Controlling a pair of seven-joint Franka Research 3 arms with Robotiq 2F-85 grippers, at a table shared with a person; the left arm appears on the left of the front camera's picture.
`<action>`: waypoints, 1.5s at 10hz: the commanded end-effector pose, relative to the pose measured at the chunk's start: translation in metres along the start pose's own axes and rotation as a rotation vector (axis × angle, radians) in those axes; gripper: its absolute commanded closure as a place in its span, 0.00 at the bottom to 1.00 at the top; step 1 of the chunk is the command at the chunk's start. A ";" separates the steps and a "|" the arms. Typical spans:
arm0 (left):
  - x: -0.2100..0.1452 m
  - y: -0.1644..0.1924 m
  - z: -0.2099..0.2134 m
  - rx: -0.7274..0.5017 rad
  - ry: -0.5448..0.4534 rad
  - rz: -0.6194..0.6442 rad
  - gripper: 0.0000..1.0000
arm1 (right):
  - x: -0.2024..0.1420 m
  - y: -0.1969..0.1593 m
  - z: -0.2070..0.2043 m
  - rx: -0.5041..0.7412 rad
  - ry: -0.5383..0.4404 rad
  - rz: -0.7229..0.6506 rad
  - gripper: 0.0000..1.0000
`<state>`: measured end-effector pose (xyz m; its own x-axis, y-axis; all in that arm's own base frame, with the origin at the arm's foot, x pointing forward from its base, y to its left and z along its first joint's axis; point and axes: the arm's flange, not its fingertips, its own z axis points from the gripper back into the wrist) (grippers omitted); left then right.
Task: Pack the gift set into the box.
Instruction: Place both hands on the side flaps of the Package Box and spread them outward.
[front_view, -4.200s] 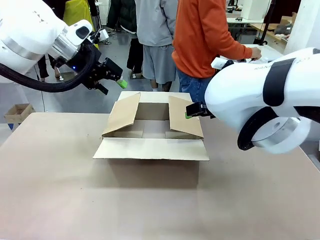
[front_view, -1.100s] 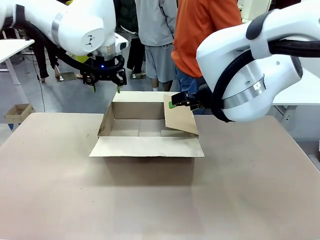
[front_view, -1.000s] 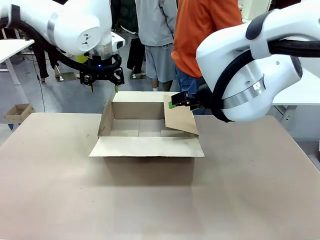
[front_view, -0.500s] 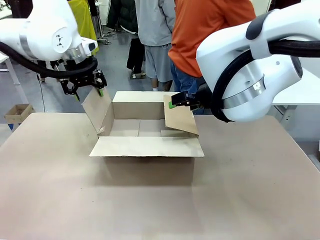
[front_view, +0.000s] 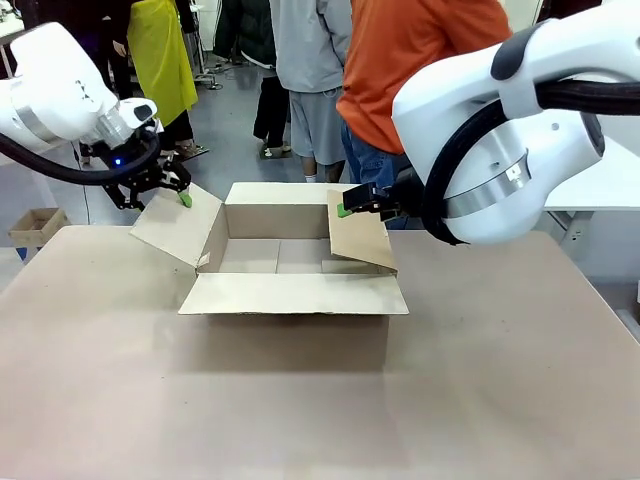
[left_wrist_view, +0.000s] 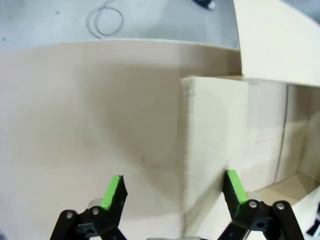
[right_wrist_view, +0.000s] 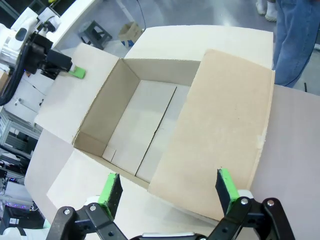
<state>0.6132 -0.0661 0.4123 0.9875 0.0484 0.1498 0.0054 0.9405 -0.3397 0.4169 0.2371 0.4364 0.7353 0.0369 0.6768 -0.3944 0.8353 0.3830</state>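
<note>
The box (front_view: 290, 262) is a large brown carton standing open in the middle of the table. Its left flap (front_view: 172, 226) slopes outward, the front flap (front_view: 295, 296) lies flat, and the right flap (front_view: 360, 240) leans in over the opening. My left gripper (front_view: 165, 192) is open at the left flap's top edge; in the left wrist view that flap (left_wrist_view: 214, 150) runs between the spread fingers (left_wrist_view: 113, 192). My right gripper (front_view: 362, 206) is open at the right flap's far edge, with the flap (right_wrist_view: 220, 135) just beyond its fingers (right_wrist_view: 226, 188). The box's inside (right_wrist_view: 142, 127) is bare. The gift set is out of view.
People stand beyond the far edge, one in an orange top (front_view: 420, 70). A much smaller brown carton (front_view: 35, 225) sits on the floor at the left. Bare tabletop (front_view: 300, 400) stretches in front of the box. The right arm's bulky body (front_view: 510, 150) hangs over the table's right side.
My left gripper swung left and down, taking the left flap from leaning in, through upright, to sloping outward. The right gripper and right flap have stayed put for the last second.
</note>
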 end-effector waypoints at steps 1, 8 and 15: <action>-0.004 -0.011 0.012 0.035 -0.035 0.052 0.00 | 0.001 0.002 0.004 -0.001 -0.002 -0.011 0.00; -0.004 -0.011 0.012 0.035 -0.035 0.052 0.00 | 0.142 0.059 -0.057 -0.235 0.475 0.113 0.00; -0.004 -0.011 0.012 0.035 -0.035 0.052 0.00 | 0.126 0.054 -0.026 -0.294 0.449 0.126 0.00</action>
<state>0.6108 -0.0740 0.4271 0.9823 0.0999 0.1582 -0.0419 0.9415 -0.3344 0.5013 0.2957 0.5309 0.8815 0.3185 0.3486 -0.3658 0.9275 0.0776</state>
